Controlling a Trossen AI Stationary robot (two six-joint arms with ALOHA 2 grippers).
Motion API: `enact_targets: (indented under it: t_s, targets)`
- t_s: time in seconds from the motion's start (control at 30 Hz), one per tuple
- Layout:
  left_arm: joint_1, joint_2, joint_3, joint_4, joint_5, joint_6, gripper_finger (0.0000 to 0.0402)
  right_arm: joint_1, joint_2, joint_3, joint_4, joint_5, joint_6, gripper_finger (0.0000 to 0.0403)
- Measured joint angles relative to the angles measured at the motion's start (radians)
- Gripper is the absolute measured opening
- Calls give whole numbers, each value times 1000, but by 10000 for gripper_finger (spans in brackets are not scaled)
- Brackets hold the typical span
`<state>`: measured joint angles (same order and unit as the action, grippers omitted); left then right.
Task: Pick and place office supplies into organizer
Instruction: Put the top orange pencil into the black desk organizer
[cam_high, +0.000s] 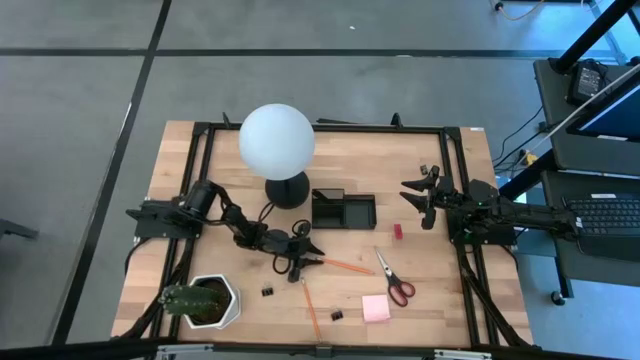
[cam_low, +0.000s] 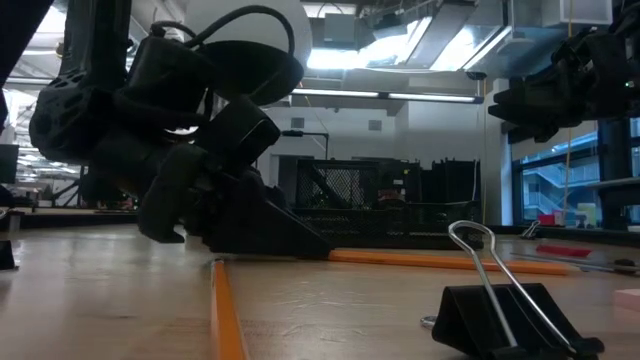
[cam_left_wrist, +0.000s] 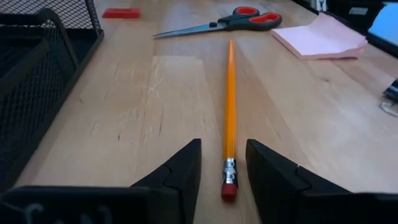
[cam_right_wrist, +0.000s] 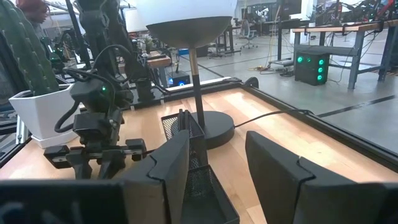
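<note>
Left hand (cam_left_wrist: 224, 171) is down at the wooden tabletop (cam_left_wrist: 143, 118), fingers (cam_left_wrist: 177, 171) spread, straddling the eraser end of a long orange pencil (cam_left_wrist: 229, 112) without pinching it: released, nothing held. In the high view that hand (cam_high: 300, 257) sits just in front of the low black mesh two-compartment organizer (cam_high: 343, 210), with the pencil (cam_high: 345, 266) running out from it toward the red-handled scissors (cam_high: 393, 278). Left wrist view shows the organizer's mesh wall (cam_left_wrist: 43, 81) close beside the hand, scissors (cam_left_wrist: 224, 20) lying across beyond the pencil tip, the pink square sticky-note pad (cam_left_wrist: 320, 37) next to them, and a small flat red block (cam_left_wrist: 121, 12) farther off. A second orange pencil (cam_high: 311, 309) lies near the front edge, with small black binder clips on either side of it (cam_high: 268, 291) (cam_high: 335, 316); one clip (cam_low: 510, 310) fills the foreground of the low view. Sticky pad (cam_high: 376, 308) sits just in front of the scissors handles; red block (cam_high: 397, 231) lies between organizer and right arm. Right hand (cam_high: 424, 198) hangs above the tabletop's right side, well apart from the supplies, fingers (cam_right_wrist: 277, 174) parted and empty, facing the organizer (cam_right_wrist: 186, 143). White globe lamp on a round black base (cam_high: 277, 141) stands to the left of the organizer; green cactus in a white hexagonal pot (cam_high: 203, 300) is at the front-left corner.
</note>
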<state>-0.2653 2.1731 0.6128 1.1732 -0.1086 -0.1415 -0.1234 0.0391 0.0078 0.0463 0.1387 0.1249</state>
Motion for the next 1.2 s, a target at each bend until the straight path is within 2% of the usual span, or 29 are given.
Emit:
enact_targets:
  t_s: [0.9,1.2]
  targets:
    - [1,0,-13,-12,-4,35,55,0,0,0,0,0,0,162]
    - [2,-1,-16,-9,-3,39,13,0,0,0,0,0,0,162]
